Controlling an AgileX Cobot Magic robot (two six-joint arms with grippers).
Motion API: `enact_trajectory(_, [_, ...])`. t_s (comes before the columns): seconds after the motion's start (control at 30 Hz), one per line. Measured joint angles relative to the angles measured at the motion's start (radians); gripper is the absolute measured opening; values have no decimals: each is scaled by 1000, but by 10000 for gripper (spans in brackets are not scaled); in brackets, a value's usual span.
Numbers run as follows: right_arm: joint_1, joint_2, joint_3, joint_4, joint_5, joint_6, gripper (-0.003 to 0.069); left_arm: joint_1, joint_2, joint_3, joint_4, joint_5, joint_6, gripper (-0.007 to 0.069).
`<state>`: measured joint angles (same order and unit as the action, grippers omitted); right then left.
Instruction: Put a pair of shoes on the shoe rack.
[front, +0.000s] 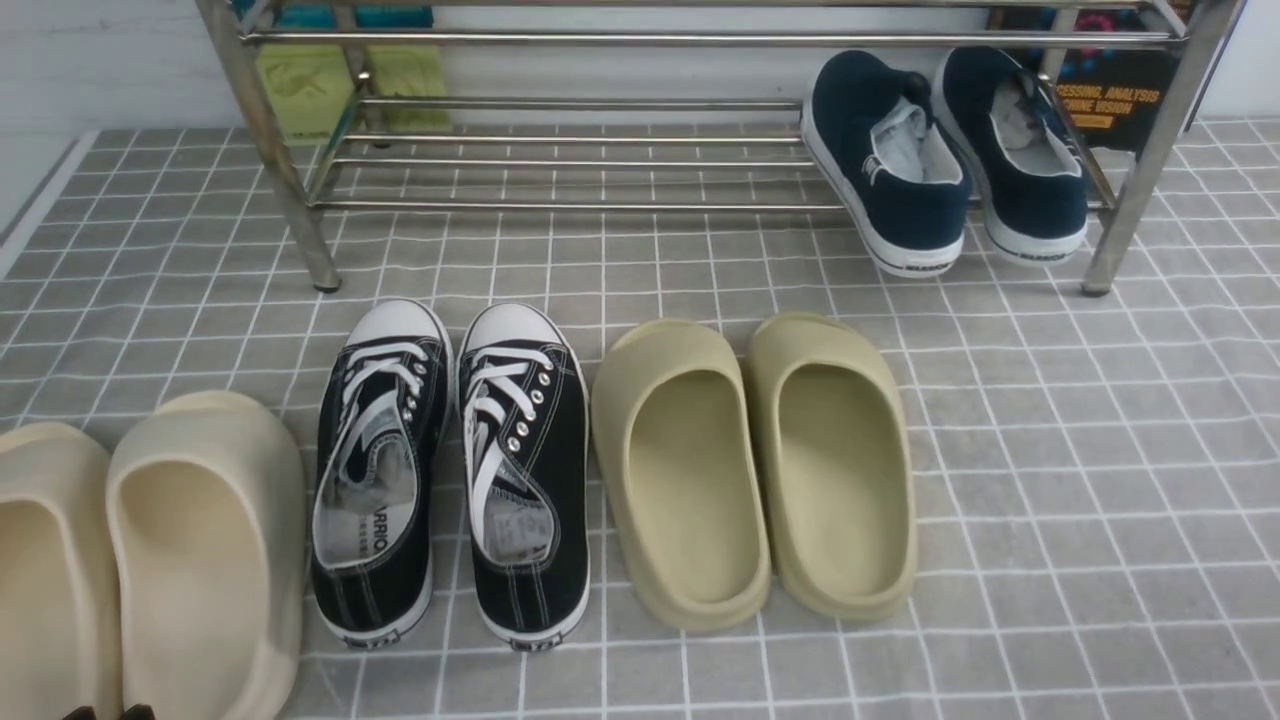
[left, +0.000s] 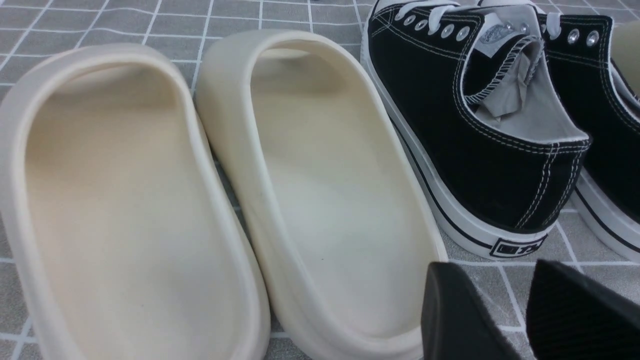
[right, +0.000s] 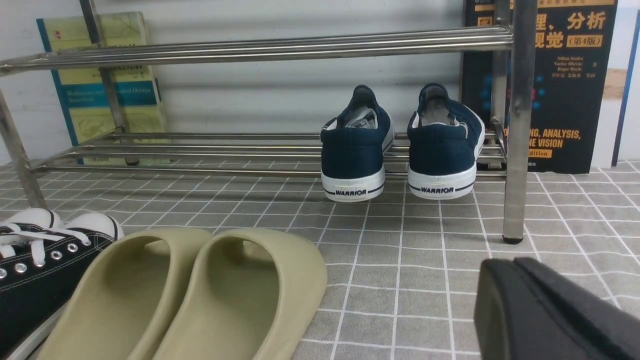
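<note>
Front view: the navy shoes are sitting side by side on the lower rails of the rack, at its right end, heels overhanging the front rail toward the robot and toes pointing to the wall, so each long axis is running front to back. The left one is leaning a little leftward. On the bench in front, black sneakers, olive slippers and cream slippers are lying in a row. Neither arm is showing clearly here.

Left wrist view: the left end effector is hovering with its fingers apart and empty, near the heel of a black sneaker and just beside the cream slippers.

Right wrist view: the shoes are showing their heels, soles resting on the rails, well apart from the right end effector; both dark fingers are showing, closed together.

Judging by looks, these canvas shoes are light and soft-walled over a stiffer rubber sole; pinching the heel collar or side wall looks the best hold, should they need adjusting. The task is appearing done
</note>
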<state>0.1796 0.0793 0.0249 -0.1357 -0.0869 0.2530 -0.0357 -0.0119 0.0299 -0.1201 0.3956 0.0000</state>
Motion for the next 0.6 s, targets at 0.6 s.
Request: enact_trajectory(0.6, [-168, -89, 0, 111, 409, 0, 11, 0, 0, 0, 1, 0, 0, 239])
